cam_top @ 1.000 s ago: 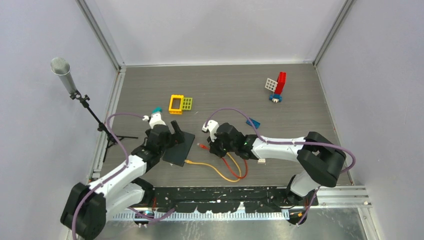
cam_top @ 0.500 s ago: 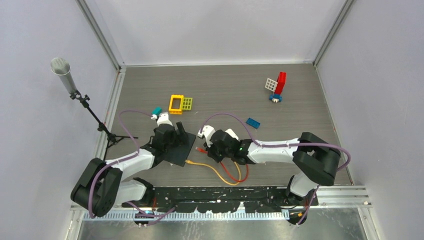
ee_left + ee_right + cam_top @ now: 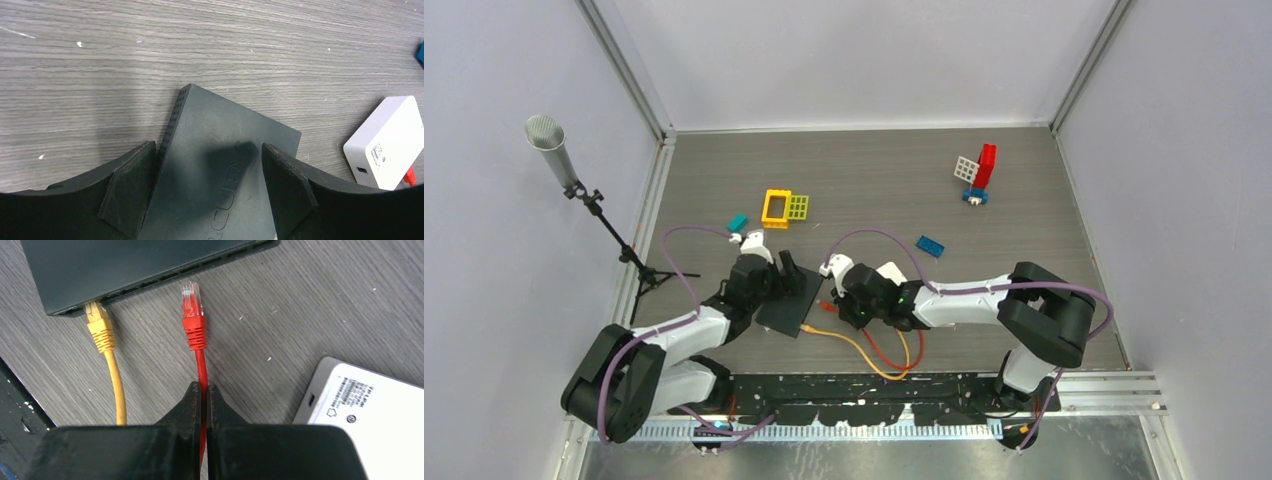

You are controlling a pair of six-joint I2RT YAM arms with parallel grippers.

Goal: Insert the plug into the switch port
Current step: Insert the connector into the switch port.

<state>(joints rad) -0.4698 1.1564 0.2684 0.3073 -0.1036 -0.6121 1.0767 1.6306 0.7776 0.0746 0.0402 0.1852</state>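
Red plug (image 3: 193,320) nearer switch (image 3: 125,265), right gripper (image 3: 202,390) clenched on cable (image 3: 201,365); left gripper (image 3: 208,150) released.

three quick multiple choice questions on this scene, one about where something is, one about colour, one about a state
1. Where is the red plug relative to the switch?
A. seated in a port
B. just outside the port row
C. under it

2. What colour is the cable plugged into the switch?
A. yellow
B. red
C. blue

3. The right end effector is
A. open
B. shut on the red cable
C. shut on nothing

Answers:
1 B, the right wrist view shows the plug's clear tip on the table, short of the ports.
2 A, the yellow cable ends in a port at the switch's corner.
3 B, its jaws are pressed together with the red cable pinched between them behind the plug.
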